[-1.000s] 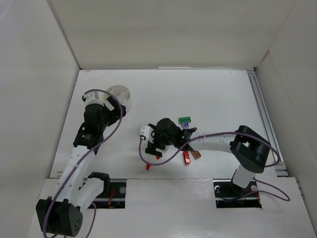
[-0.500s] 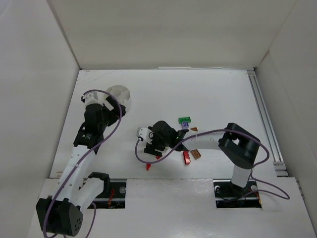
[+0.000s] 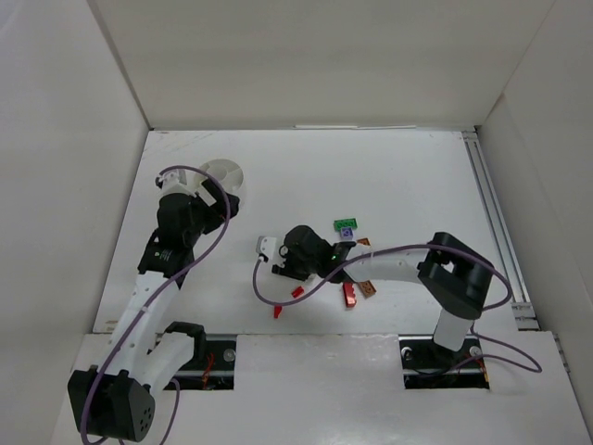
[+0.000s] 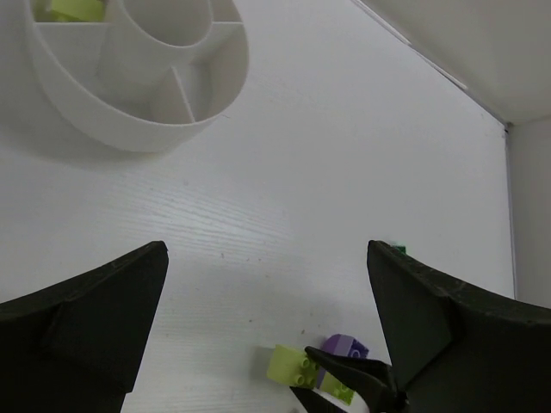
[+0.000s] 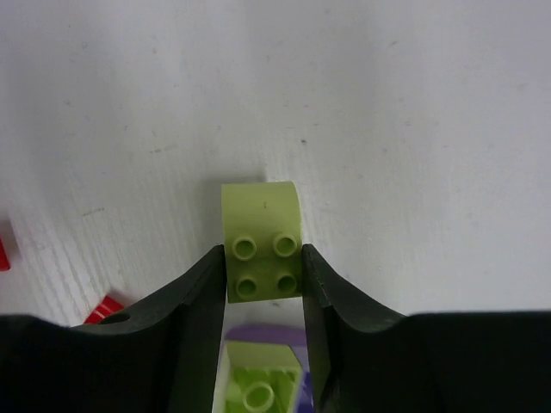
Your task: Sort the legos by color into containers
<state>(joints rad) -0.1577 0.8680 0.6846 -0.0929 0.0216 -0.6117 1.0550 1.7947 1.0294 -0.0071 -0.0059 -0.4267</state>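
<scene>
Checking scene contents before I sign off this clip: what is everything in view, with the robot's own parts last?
divided cup: one, white, far left of the table
yellow-green bricks: three seen; one in a cup compartment, one between the right claw's fingers, one under that wrist
green brick: one, mid-table
purple bricks: two; one next to the green one, one by the yellow-green brick under the right wrist
red bricks: three, towards the near edge
brown-orange bricks: two; one by a purple brick, one beside a red one
table: one, white, walled
left claw: black, open, near the cup
right claw: black, closed on a yellow-green brick
</scene>
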